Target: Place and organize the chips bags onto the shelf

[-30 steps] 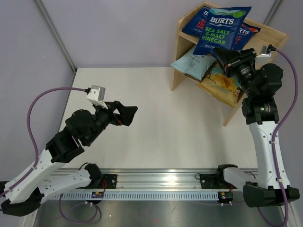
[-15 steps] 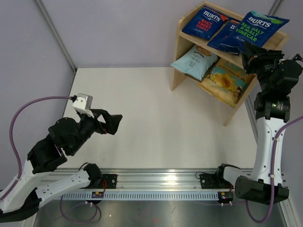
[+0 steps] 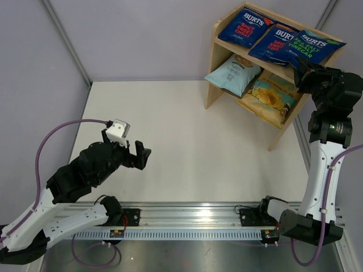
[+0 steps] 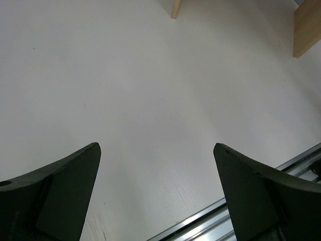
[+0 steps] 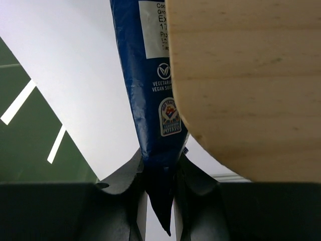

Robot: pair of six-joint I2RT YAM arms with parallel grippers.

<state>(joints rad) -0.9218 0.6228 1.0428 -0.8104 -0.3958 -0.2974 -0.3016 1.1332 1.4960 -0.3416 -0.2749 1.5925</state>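
The light wood shelf (image 3: 214, 62) stands at the back right. On its top tier lie two red-lettered Burts bags (image 3: 245, 26) (image 3: 274, 42) and the green-lettered Burts bag (image 3: 312, 47) at the right end. My right gripper (image 3: 302, 66) is shut on that bag's lower edge; the right wrist view shows the blue bag (image 5: 150, 95) pinched between the fingers (image 5: 123, 175), beside the wood (image 5: 251, 85). The pale-blue bag (image 3: 231, 72) and the yellow-and-teal bag (image 3: 267, 97) lie on the lower tier. My left gripper (image 3: 144, 157) is open and empty over the table (image 4: 150, 100).
A metal rail (image 3: 198, 218) runs along the near edge of the table. Grey walls close the back and left. The shelf's feet (image 4: 175, 9) show at the top of the left wrist view.
My right gripper has lowered the green-lettered bag onto the right end of the top tier. My left arm has shifted slightly left and nearer, gripper still open.
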